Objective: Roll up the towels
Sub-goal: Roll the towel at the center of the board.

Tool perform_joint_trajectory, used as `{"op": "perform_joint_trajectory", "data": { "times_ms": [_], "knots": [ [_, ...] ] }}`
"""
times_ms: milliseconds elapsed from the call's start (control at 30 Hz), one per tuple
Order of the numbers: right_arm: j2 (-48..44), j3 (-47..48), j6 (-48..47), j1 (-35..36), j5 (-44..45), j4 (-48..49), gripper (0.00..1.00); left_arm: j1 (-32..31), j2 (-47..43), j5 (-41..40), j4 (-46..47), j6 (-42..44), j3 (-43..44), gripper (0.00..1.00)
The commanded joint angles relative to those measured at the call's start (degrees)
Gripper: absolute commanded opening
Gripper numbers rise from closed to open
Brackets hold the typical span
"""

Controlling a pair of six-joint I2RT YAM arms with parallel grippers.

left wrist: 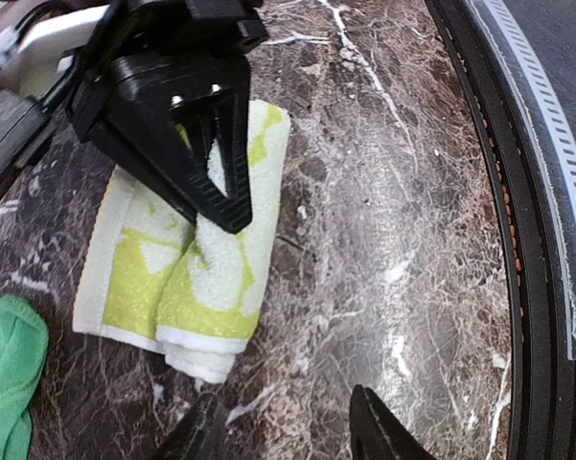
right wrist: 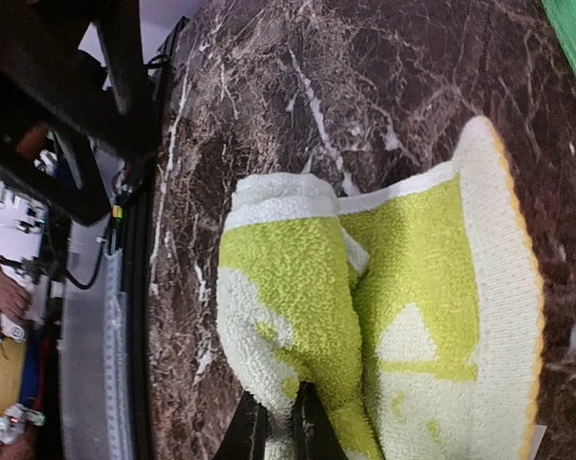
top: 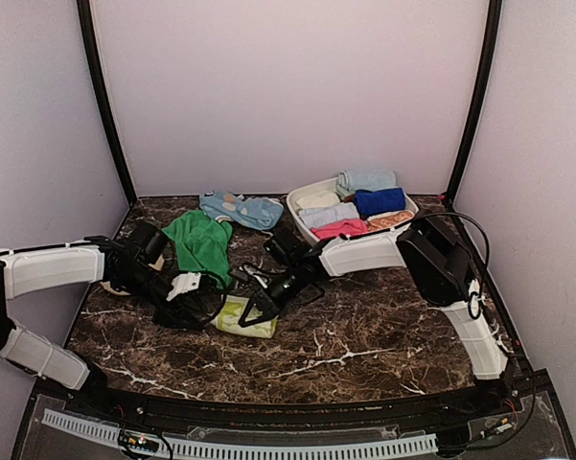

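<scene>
Item: my right gripper (left wrist: 228, 213) pinches the part-rolled lime-yellow towel (left wrist: 211, 307); my left gripper (left wrist: 286, 433) hangs parted, empty.

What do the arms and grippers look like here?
The left arm and right arm have white shells between bulky black joints. A thin black cable loops over the right one. The left gripper and right gripper are black, with tapering fingers.

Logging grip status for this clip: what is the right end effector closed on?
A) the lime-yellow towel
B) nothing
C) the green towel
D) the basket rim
A: the right end effector pinches a raised fold of the lime-yellow towel, seen in both wrist views.
</scene>
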Motion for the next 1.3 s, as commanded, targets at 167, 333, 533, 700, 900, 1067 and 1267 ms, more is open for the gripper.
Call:
{"op": "perform_joint_trajectory", "data": {
  "times_ms": [167, 333, 533, 700, 900, 1067, 1267],
  "knots": [
    [5.30, -3.70, 21.36, -1.65, -9.37, -0.18, 0.00, -11.20, 7.93, -10.41, 4.30, -0.53, 6.79, 0.47],
    [5.34, -4.87, 26.06, -2.29, -8.70, 3.76, 0.00, -15.08, 14.05, -12.52, 4.91, -1.27, 10.90, 0.41],
    [3.58, -8.57, 29.59, -3.43, -7.86, 10.16, 0.03, -16.40, 18.99, -13.71, 6.07, -1.32, 10.60, 0.26],
    [0.17, -9.10, 26.76, -3.68, -2.79, 11.45, 0.24, -16.10, 23.63, -14.83, 5.91, -3.05, 10.99, 0.07],
    [-9.46, -16.57, 28.52, -6.59, 3.71, 20.69, 0.48, -15.45, 28.20, -10.65, 1.28, -4.29, 13.09, 0.11],
    [-18.04, -21.81, 19.98, -9.65, 15.48, 11.90, 0.52, -14.20, 31.51, -7.15, -3.63, -6.33, 16.49, 0.12],
    [-31.28, -34.64, 12.01, -10.66, 32.07, 8.01, 0.53, -12.03, 36.06, -3.02, -9.09, -7.86, 21.71, 0.12]
  ]
}}
